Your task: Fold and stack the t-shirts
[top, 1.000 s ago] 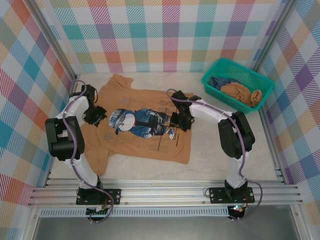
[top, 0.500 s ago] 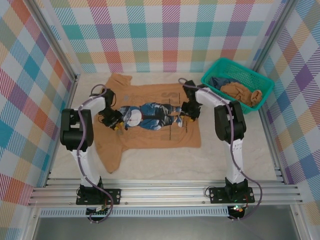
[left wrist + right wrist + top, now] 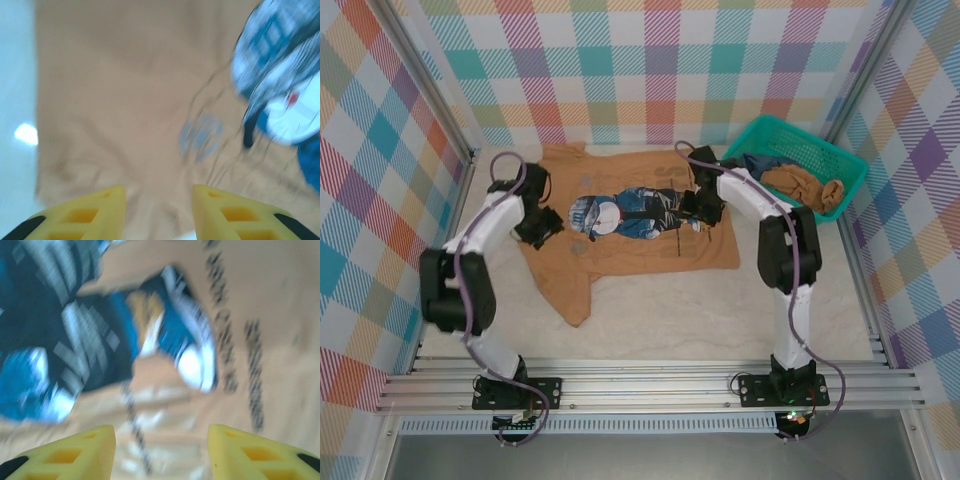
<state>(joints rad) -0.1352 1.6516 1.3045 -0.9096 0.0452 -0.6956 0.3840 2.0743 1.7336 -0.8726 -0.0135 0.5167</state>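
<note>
Currently on the table (image 3: 720, 310):

Item 1, printed t-shirt (image 3: 640, 250): tan-brown, short-sleeved, spread flat across the far half of the table, one sleeve trailing toward the near edge. Blue and white cartoon figure print (image 3: 625, 213) across the chest, lying sideways. Rows of dark lettering (image 3: 252, 375) run beside the figure; they are blurred in the right wrist view and too small from above, so not readable. A faint round grey-blue mark (image 3: 200, 137) sits near the figure's head, with no legible text.

Item 2, second t-shirt (image 3: 805, 187): tan, bunched in the teal mesh basket (image 3: 735, 165) at the far right corner, next to a dark blue cloth (image 3: 757, 165).

Item 3, left gripper (image 3: 542, 225): over the shirt's left shoulder area, beside the figure's head. Yellow fingers (image 3: 85, 215) apart, tan cloth visible through the gap.

Item 4, right gripper (image 3: 698, 208): over the figure's feet end. Yellow fingers (image 3: 65, 452) set wide apart, nothing clamped between them.
</note>
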